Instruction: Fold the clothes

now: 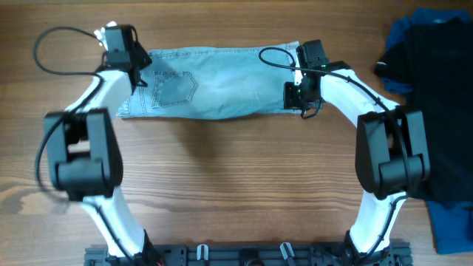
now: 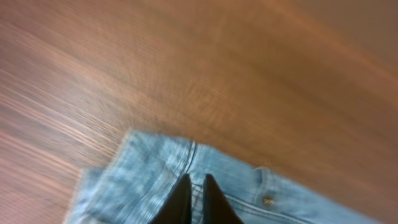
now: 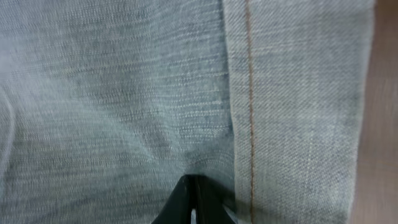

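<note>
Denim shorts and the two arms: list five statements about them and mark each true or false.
1. The denim shorts lie on the wooden table. True.
2. A black garment is on the robot's left side of the table. False: the black garment lies at the right edge, apart from the shorts.
3. The right gripper is wide open. False: it is shut, over the denim.
4. A stitched back pocket shows near the left end of the shorts. True.
5. Both grippers are at the same end of the shorts. False: the left gripper is at the left end and the right gripper is at the right end.
</note>
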